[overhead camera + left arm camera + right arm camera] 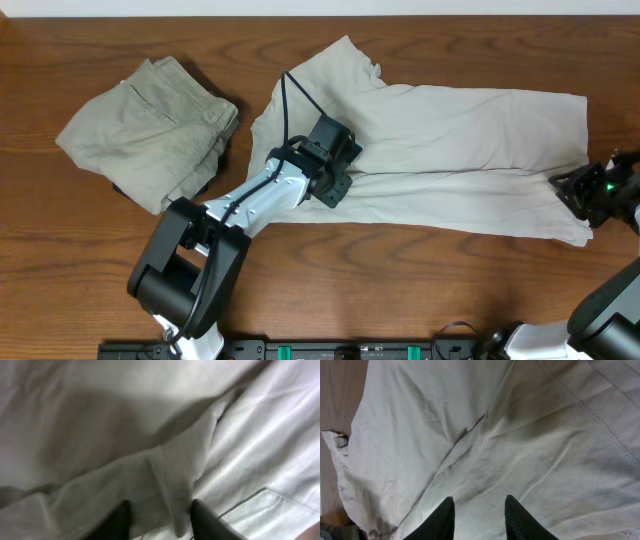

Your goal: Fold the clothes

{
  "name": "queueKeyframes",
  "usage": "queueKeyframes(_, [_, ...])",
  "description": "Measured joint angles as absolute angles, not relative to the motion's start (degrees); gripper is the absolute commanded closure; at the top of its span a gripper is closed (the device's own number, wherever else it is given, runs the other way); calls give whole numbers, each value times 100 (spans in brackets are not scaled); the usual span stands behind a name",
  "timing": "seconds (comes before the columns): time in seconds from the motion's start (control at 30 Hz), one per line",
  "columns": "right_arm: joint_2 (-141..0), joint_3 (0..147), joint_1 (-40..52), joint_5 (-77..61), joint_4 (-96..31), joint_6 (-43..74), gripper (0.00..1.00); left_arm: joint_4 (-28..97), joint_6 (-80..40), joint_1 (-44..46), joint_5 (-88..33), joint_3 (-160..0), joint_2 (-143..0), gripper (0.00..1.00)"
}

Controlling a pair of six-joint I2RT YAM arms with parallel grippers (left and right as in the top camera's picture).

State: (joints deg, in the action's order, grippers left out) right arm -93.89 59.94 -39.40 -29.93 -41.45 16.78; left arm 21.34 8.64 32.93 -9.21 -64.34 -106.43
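The clothes (pixel 460 130), pale off-white trousers, lie spread and wrinkled across the table from the middle to the right. My left gripper (pixel 335 165) hovers low over the trousers' left part. In the left wrist view, the left gripper (pixel 161 505) is open, its fingers either side of a raised fold of the clothes (pixel 175 475). At the trousers' right edge sits my right gripper (pixel 575 190). Seen from its wrist, the right gripper (pixel 479 500) is open, with the flat cloth (pixel 495 425) lying between and beyond the tips.
Folded khaki-olive trousers (pixel 150 130) lie at the left of the wooden table (pixel 400 290), close to the pale trousers. The left arm reaches in from the front edge. Bare wood shows along the front and at the far left.
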Motion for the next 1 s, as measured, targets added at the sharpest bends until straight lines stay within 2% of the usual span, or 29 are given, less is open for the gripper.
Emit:
queueKeyframes(0.07, [-9389, 5994, -3940, -2991, -4154, 1669, 70, 2049, 845, 3291, -930, -6434, -10643, 90])
queueKeyframes(0.33, [-9389, 5994, -3940, -2978, -4171, 1667, 71, 1603, 917, 3301, -534, -6438, -10643, 93])
queueKeyframes(0.43, [-9389, 5994, -3940, -2978, -4182, 1667, 71, 1398, 1020, 3306, -285, -6442, -10643, 88])
queueKeyframes(0.47, [-9389, 5994, -3940, -2978, -4189, 1667, 71, 1310, 1070, 3306, -213, -6445, -10643, 85])
queueKeyframes(0.53, [-9389, 5994, -3940, -2976, -4215, 1667, 71, 1131, 1208, 3306, -73, -6445, -10643, 69])
queueKeyframes(0.63, [-9389, 5994, -3940, -2976, -4250, 1664, 71, 856, 1321, 3306, 89, -6449, -10643, 55])
queueKeyframes(0.83, [-9389, 5994, -3940, -2976, -4309, 1664, 72, 1020, 1404, 3306, 272, -6504, -10643, 39])
queueKeyframes(0.87, [-9389, 5994, -3940, -2976, -4311, 1664, 71, 1313, 1361, 3306, 314, -6569, -10641, 28])
queueKeyframes(0.9, [-9389, 5994, -3940, -2976, -4311, 1664, 71, 1553, 1343, 3306, 342, -6611, -10634, 26])
queueKeyframes(0.93, [-9389, 5994, -3940, -2976, -4313, 1662, 72, 1903, 1219, 3306, 360, -6670, -10619, 28])
queueKeyframes(0.97, [-9389, 5994, -3940, -2978, -4316, 1662, 71, 2158, 1092, 3308, 373, -6698, -10591, 39])
queueKeyframes(1.0, [-9389, 5994, -3940, -2976, -4313, 1662, 71, 2482, 917, 3306, 375, -6722, -10538, 60])
